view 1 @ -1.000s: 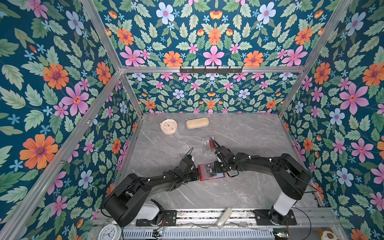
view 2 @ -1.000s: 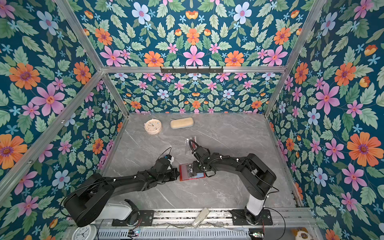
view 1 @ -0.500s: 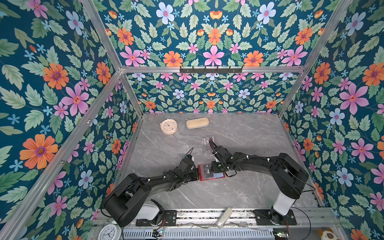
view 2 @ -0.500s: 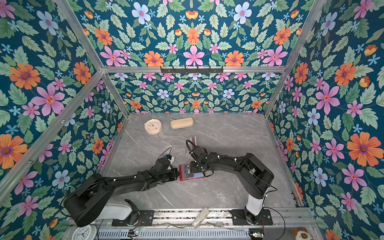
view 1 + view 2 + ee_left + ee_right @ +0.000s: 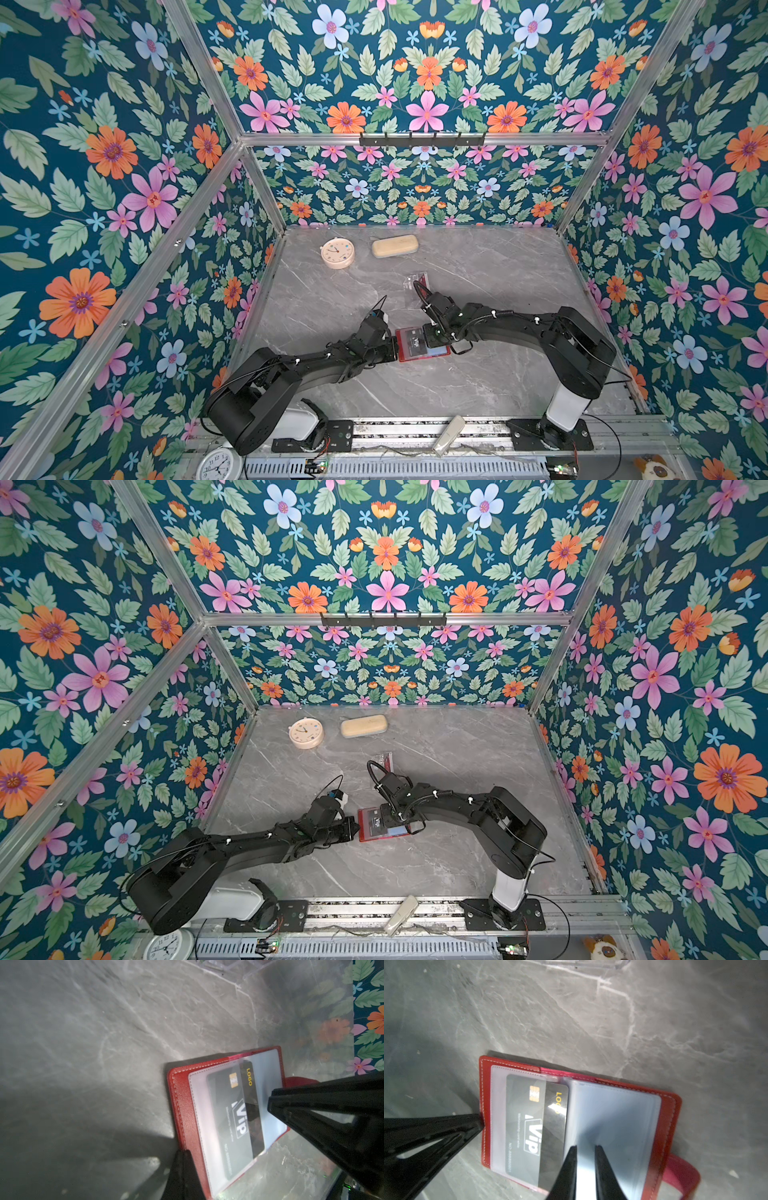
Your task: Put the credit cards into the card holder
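Credit card with the dark face and white VIP mark (image 5: 533,1126) is sitting mostly inside the clear plastic sleeve (image 5: 498,1126) of the red leather card holder (image 5: 671,1126), which is lying open on the grey marble-look table (image 5: 591,1022). Right gripper (image 5: 585,1147) is now hovering further in over the holder than a second ago, jaws slightly apart and gripping nothing I can see. Left gripper (image 5: 182,1154) is squeezed together, bracing the holder's outer edge. Guessing it's nudging the card home. A strip's still poking out, so it's probably needing another push.
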`<state>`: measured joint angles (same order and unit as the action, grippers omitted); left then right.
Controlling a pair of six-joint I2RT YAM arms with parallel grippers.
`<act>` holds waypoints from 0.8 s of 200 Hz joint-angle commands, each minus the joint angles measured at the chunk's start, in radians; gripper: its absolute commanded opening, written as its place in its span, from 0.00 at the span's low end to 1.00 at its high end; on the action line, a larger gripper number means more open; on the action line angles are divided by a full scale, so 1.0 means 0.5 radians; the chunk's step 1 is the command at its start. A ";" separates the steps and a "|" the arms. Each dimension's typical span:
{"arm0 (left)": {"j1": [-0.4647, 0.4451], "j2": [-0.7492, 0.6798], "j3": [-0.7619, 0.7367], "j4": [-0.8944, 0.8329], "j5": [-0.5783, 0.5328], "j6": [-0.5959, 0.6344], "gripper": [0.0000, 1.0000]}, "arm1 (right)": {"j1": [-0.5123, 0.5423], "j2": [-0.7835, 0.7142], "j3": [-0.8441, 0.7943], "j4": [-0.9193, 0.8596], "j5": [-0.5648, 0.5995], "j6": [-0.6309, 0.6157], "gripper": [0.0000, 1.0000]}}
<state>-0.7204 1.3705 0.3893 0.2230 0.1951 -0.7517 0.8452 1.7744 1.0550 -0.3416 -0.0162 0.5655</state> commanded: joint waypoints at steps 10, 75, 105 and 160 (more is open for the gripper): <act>0.002 -0.001 -0.007 -0.099 -0.037 0.014 0.00 | 0.006 0.055 0.041 -0.062 0.023 -0.004 0.10; -0.003 -0.006 -0.012 -0.108 -0.049 0.014 0.00 | 0.021 0.150 0.108 -0.172 0.009 -0.031 0.17; -0.004 -0.008 -0.009 -0.112 -0.053 0.013 0.00 | 0.028 0.196 0.140 -0.226 0.017 -0.042 0.22; -0.004 -0.004 0.001 -0.118 -0.056 0.016 0.00 | 0.037 0.261 0.191 -0.294 0.023 -0.062 0.27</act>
<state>-0.7216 1.3659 0.3893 0.2157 0.1848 -0.7517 0.8612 1.8732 1.1561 -0.4126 -0.0196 0.5426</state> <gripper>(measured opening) 0.044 0.268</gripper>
